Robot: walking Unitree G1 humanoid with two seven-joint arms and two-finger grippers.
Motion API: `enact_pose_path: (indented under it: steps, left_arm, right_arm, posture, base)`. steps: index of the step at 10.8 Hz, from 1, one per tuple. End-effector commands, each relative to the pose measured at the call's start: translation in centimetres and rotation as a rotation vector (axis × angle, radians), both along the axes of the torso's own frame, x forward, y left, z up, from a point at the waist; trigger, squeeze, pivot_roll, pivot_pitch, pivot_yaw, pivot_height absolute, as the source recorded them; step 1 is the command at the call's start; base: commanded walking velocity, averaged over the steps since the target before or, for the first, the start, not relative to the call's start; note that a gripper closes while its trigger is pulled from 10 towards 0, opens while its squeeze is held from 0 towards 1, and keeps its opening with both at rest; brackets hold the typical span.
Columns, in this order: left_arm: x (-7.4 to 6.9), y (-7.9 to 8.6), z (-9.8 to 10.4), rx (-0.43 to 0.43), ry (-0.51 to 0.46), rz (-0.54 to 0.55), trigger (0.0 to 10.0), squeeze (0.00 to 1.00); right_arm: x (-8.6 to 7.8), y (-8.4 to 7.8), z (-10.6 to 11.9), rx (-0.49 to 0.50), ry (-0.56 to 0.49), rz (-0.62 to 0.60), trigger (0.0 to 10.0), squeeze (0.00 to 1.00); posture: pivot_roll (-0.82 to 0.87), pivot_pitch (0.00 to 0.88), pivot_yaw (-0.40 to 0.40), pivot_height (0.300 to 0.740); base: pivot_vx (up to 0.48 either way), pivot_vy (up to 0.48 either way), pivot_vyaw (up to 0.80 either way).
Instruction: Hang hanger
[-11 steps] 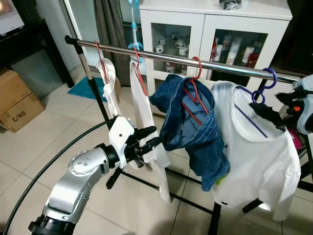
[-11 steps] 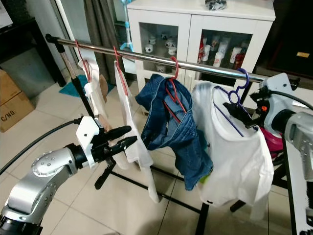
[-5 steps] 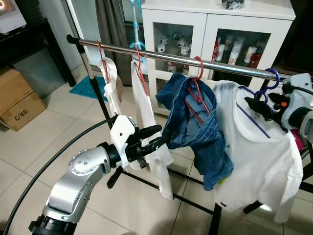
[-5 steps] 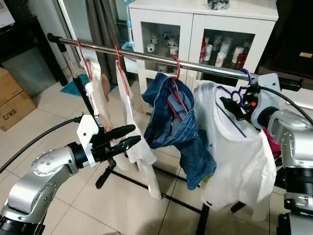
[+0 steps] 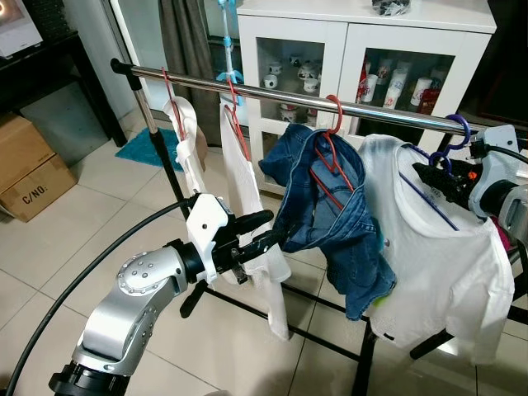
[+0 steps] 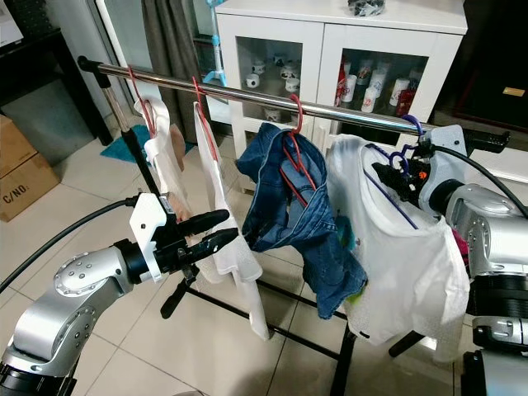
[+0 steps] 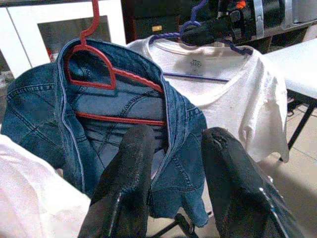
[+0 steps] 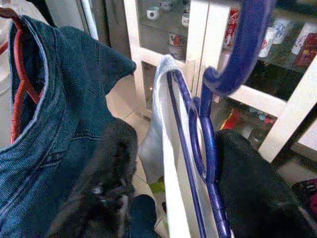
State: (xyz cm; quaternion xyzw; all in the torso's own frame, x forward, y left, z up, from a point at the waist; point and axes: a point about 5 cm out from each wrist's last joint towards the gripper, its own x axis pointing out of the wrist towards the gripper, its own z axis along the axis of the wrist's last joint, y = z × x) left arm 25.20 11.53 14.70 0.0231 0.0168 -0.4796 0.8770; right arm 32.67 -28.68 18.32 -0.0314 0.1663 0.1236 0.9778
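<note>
— Purple hanger (image 5: 445, 153), where was it?

— Its hook was over the rail (image 5: 280, 95), near the right end, with a white shirt (image 5: 437, 256) on it. A second before, the hook was already over the rail.

— And the right end effector (image 6: 394, 175)?

— It had moved in toward the rail, fingers apart on either side of the hanger's neck, seemingly not clamped.

— So the hanging was done?

— The hook looked seated, but the right end effector seemed about to take the hanger off the rail.

— The left end effector (image 5: 260, 230)?

— It stayed where it was, fingers apart, empty, just before the denim jacket (image 5: 330, 223) on its red hanger (image 5: 330, 157).
</note>
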Motion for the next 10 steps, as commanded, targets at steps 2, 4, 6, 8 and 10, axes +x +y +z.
enact_pose_path:
  steps: [2, 4, 6, 8, 10]
  left_arm:
    - [0.04, -0.13, 0.49, 0.005, -0.02, -0.015, 10.0, 0.0]
    - [0.06, -0.14, 0.44, 0.008, -0.019, -0.017, 10.0, 0.0]
    - [0.11, -0.18, 0.42, 0.008, -0.019, -0.015, 10.0, 0.0]
    - [0.13, -0.19, 0.37, 0.008, -0.018, -0.013, 10.0, 0.0]
    - [0.36, -0.04, 0.25, 0.017, -0.021, 0.02, 10.0, 0.0]
  right_arm:
    - [0.36, 0.6, 0.32, -0.006, -0.019, 0.024, 0.0, 0.0]
    - [0.32, 0.71, 0.07, -0.004, -0.015, 0.028, 0.0, 0.0]
    - [0.35, 0.73, 0.05, -0.004, -0.014, 0.033, 0.0, 0.0]
    - [0.29, 0.8, 0.15, -0.006, -0.017, 0.038, 0.0, 0.0]
    - [0.06, 0.9, 0.57, -0.028, -0.033, 0.038, 0.0, 0.0]
  posture:
    - [-0.07, 0.0, 0.077, 0.74]
    - [-0.07, 0.0, 0.077, 0.74]
    - [-0.07, 0.0, 0.079, 0.74]
    - [-0.07, 0.0, 0.079, 0.74]
    - [-0.08, 0.0, 0.077, 0.74]
  base:
    - [0.0, 0.0, 0.0]
    - [0.0, 0.0, 0.0]
    - [0.0, 0.0, 0.0]
    - [0.0, 0.0, 0.0]
    - [0.0, 0.0, 0.0]
